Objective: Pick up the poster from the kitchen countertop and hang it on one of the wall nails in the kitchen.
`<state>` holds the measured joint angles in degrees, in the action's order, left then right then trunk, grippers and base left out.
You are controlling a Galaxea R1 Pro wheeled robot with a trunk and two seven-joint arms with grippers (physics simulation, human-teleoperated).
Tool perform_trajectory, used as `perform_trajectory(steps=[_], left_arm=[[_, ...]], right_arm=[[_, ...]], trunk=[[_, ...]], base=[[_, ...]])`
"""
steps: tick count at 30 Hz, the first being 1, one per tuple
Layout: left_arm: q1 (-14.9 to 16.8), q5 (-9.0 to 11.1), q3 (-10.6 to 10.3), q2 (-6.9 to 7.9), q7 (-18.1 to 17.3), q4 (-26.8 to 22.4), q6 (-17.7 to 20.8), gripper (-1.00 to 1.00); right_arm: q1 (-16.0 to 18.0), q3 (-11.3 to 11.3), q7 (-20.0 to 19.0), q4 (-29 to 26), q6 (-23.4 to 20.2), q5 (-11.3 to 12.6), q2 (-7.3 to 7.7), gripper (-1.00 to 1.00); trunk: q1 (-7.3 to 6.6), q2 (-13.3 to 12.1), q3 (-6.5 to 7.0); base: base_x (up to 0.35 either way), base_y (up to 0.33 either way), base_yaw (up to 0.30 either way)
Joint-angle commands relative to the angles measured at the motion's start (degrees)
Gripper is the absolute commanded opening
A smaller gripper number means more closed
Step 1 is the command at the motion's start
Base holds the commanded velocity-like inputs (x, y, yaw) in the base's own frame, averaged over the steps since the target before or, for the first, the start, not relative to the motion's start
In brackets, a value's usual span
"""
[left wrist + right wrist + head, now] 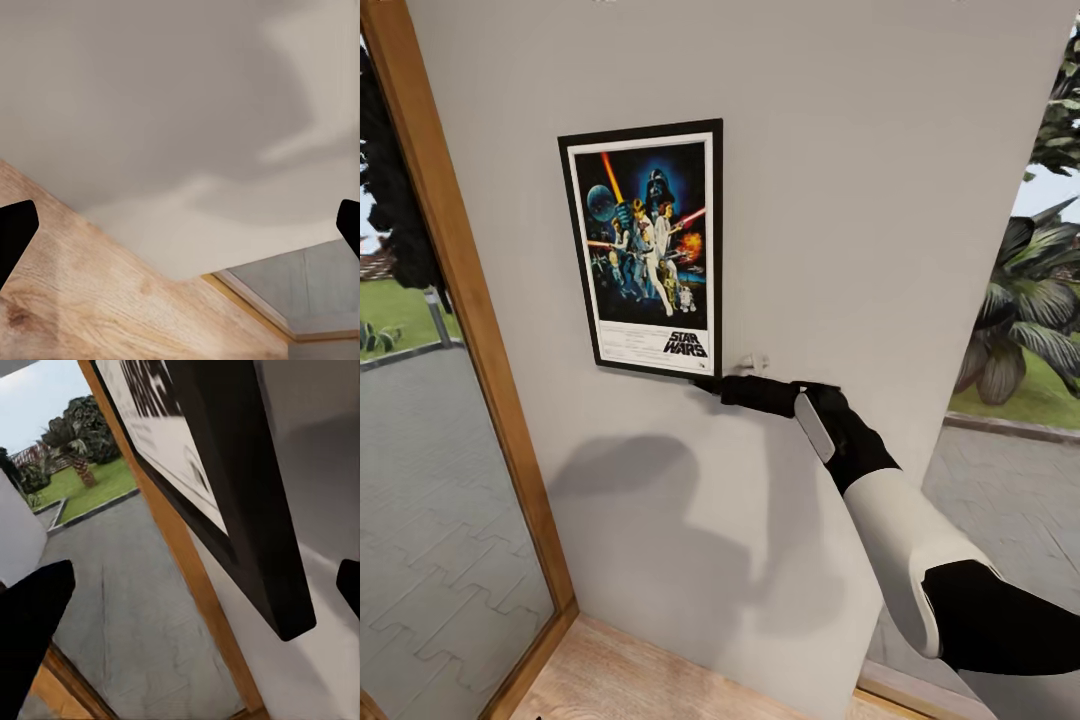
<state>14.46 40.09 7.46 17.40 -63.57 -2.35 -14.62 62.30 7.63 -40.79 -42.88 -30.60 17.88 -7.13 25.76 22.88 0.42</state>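
The black-framed Star Wars poster [645, 245] sits flat and upright against the white wall [860, 200]. A small pale nail [752, 360] sticks out of the wall just right of its lower right corner. My right gripper [712, 384] is directly under that corner, open, its tips close to the frame. In the right wrist view the poster's frame edge [247, 510] runs between the wide-apart fingers [30, 622] of the right gripper [191, 600], and neither finger touches it. My left gripper [180, 232] is open and empty, pointed at the wall base. The kitchen countertop is out of view.
A tall wood-framed window [460, 300] stands close on the left, with paving and grass outside. Wooden floor [660, 680] meets the wall below. To the right of the wall a glazed opening shows garden plants [1030, 320].
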Motion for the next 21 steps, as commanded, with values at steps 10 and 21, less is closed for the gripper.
perform_trajectory(steps=[10,21], left_arm=[[0.0,-0.5,0.4,0.00,-0.1,0.1,-0.3,1.00],[0.0,-0.5,0.4,0.00,-0.1,0.1,-0.3,1.00]], right_arm=[[0.0,0.0,0.1,0.0,-0.4,0.5,0.01,1.00],[0.0,0.0,0.1,0.0,-0.4,0.5,0.01,1.00]], trunk=[[0.02,0.0,-0.03],[0.02,0.0,-0.03]], base=[[0.000,0.000,0.000],[0.000,0.000,0.000]])
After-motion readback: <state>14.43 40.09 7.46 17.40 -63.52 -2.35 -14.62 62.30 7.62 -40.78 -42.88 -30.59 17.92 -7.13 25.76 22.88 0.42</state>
